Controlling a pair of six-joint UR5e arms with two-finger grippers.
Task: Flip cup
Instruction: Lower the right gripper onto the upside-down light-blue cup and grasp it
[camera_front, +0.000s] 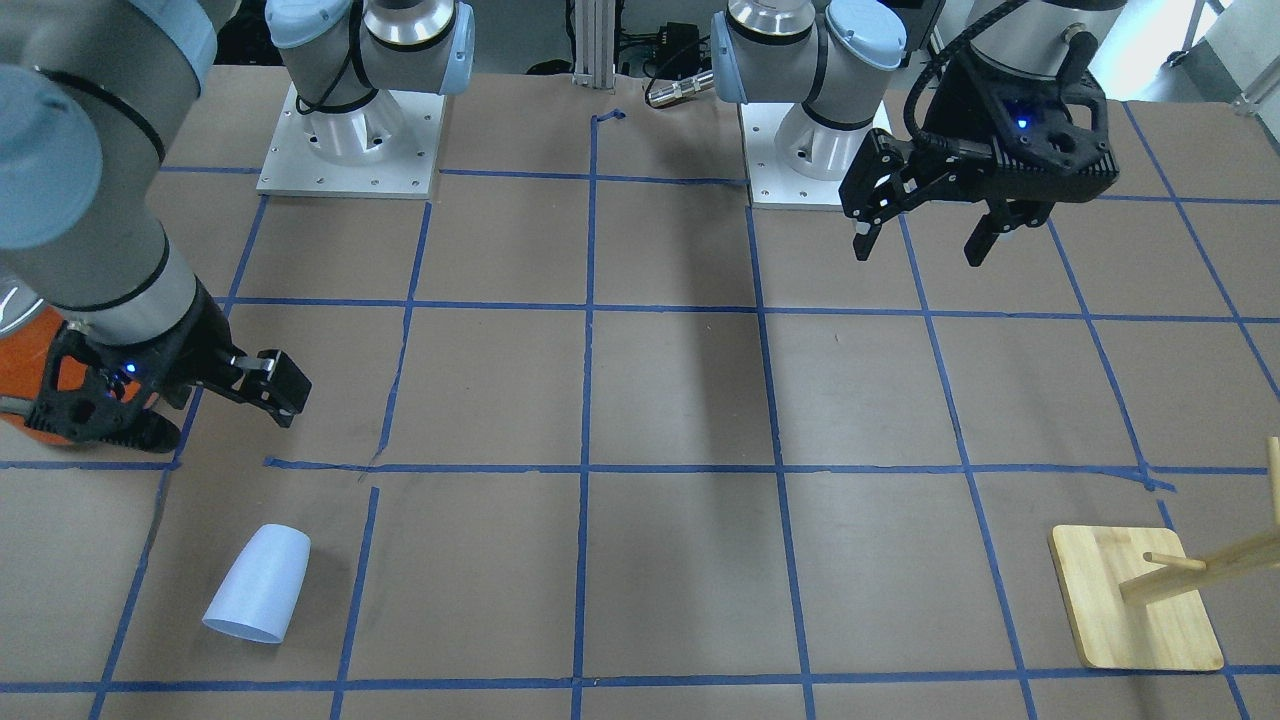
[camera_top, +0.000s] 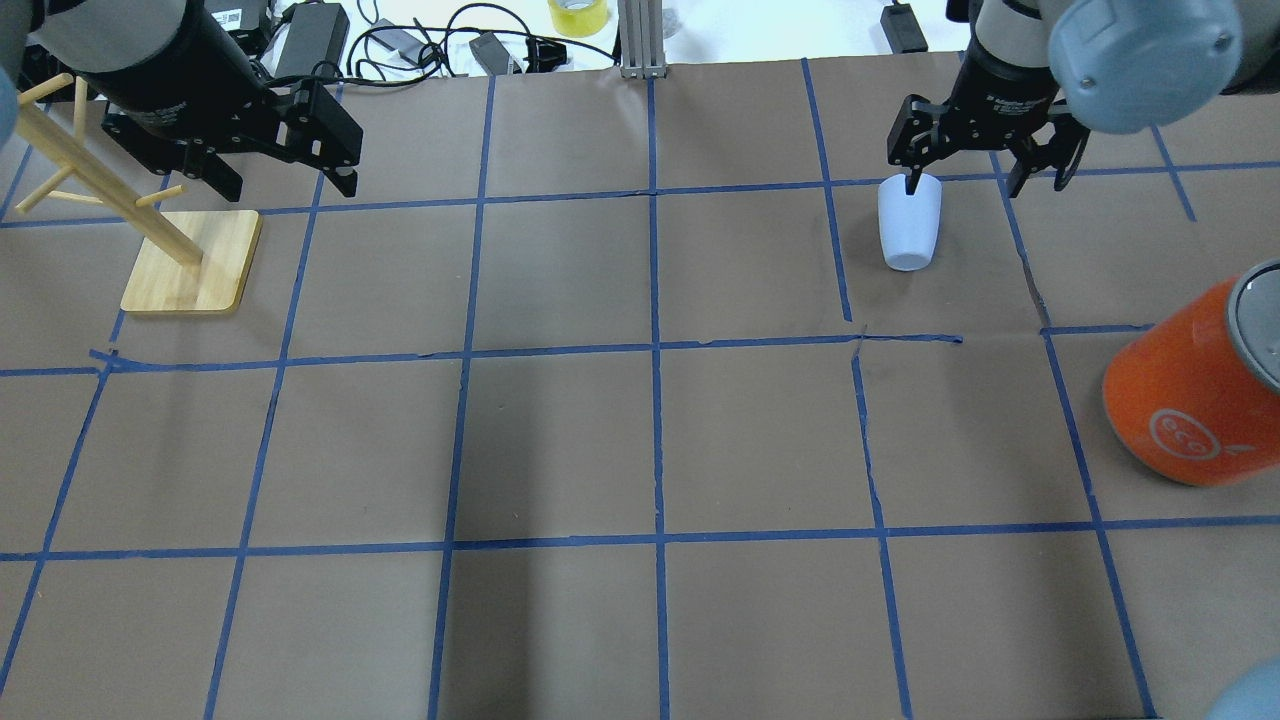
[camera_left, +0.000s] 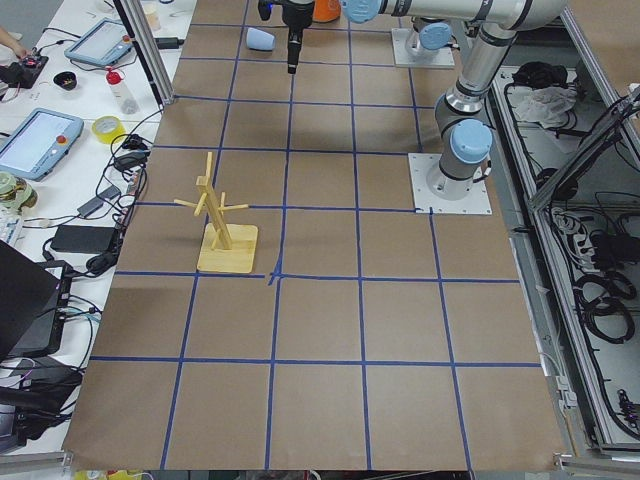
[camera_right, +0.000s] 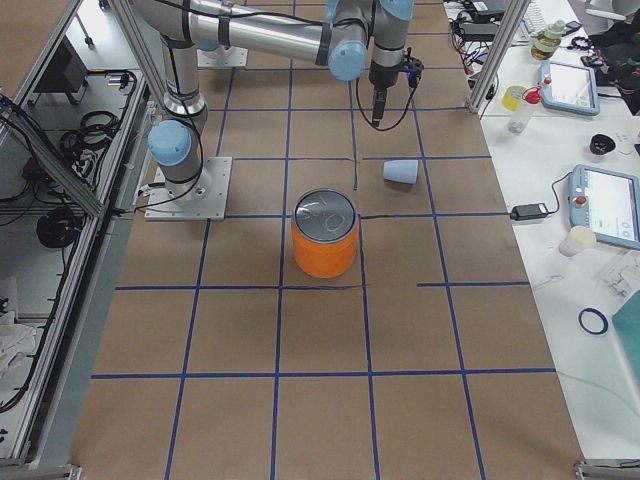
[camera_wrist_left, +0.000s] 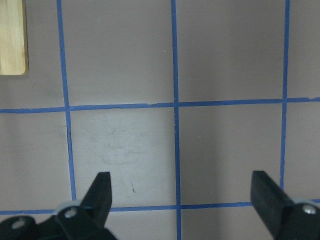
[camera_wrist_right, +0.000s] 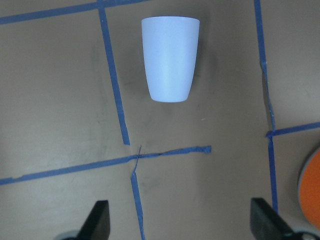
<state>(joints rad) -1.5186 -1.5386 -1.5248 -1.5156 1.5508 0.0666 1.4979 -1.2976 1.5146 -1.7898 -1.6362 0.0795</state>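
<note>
My left gripper (camera_wrist_left: 181, 182) hangs wide open and empty, with the wooden stand (camera_wrist_left: 11, 37) ahead to its left. My right gripper (camera_wrist_right: 181, 212) is also spread wide and empty. The cup (camera_wrist_right: 170, 59) lies on its side straight ahead of it, apart from its fingertips.

The worktop (camera_top: 560, 440) is flat brown, ruled into squares by blue tape lines (camera_top: 656, 345). The cup (camera_wrist_right: 170, 60) is plain pale lavender-blue, unmarked; the can (camera_right: 325, 255) is bright orange with a silver-grey top and a pale round logo (camera_top: 1172, 432). The wooden stand (camera_top: 190, 268) is light yellow-tan, the fingers (camera_wrist_left: 100, 192) black
</note>
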